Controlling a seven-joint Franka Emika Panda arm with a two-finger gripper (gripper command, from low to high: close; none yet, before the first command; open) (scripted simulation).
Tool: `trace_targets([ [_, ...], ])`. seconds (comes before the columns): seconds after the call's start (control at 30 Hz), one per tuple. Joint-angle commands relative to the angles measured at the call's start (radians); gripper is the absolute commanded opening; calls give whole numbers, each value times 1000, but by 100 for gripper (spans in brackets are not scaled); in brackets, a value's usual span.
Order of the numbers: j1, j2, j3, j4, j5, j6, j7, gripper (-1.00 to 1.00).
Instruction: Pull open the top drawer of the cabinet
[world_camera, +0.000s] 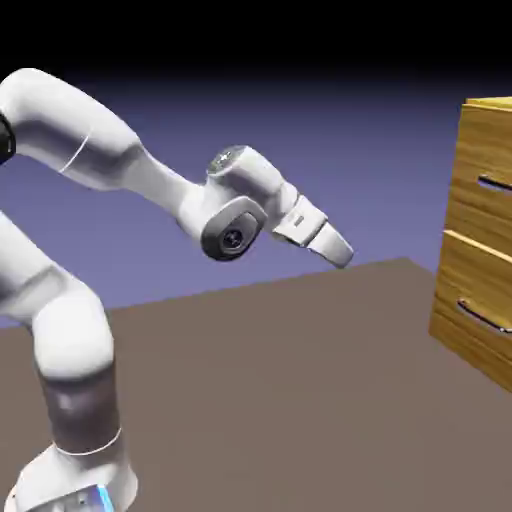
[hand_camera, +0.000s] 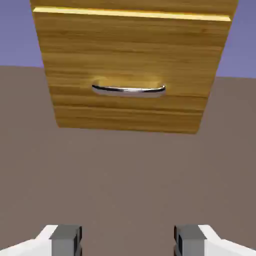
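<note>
Gripper (hand_camera: 128, 240) stands with fingers apart, nothing between them, well short of the cabinet (world_camera: 475, 290). Top drawer (world_camera: 482, 185), shut, lies higher, at the exterior view's right. Approach should raise and level the hand, then straddle the upper handle (world_camera: 496, 184) squarely before closing.

You see the cabinet (world_camera: 480, 240) cut off by the exterior view's right edge; its upper drawer (hand_camera: 135, 6) runs past the hand view's top.

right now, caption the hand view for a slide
Open gripper with bare table between its fingertips, facing the cabinet's lower drawer and its silver handle.
</note>
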Motion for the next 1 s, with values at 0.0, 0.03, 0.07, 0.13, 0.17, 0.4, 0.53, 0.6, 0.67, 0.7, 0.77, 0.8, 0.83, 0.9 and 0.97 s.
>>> trace_targets([
  [0.0, -13, 23, 19, 23, -44, -4, -42, 0],
  [0.03, -26, 46, 38, 45, -87, -9, -85, 0],
  [0.07, -39, 69, 57, 68, -131, -13, -127, 0],
  [0.13, -66, 115, 95, 113, -218, -22, -211, 0],
  [0.17, -79, 138, 114, 136, -261, -26, -253, 0],
  [0.4, -170, 300, 246, 294, -565, -57, -549, 0],
  [0.53, -223, 392, 322, 384, -739, -74, -718, 0],
  [0.6, -249, 438, 360, 430, -826, -83, -802, 0],
  [0.67, -275, 484, 398, 475, -913, -91, -887, 0],
  [0.7, -289, 507, 416, 497, -957, -96, -929, 0],
  [0.77, -315, 553, 454, 543, -1044, -104, -1013, 0],
  [0.8, -328, 576, 473, 565, -1087, -109, -1056, 0],
  [0.83, -341, 599, 492, 588, -1131, -113, -1098, 0],
  [0.9, -367, 645, 530, 633, -1218, -122, -1182, 0],
  [0.97, -393, 692, 568, 678, -1305, -131, -1267, 0],
])
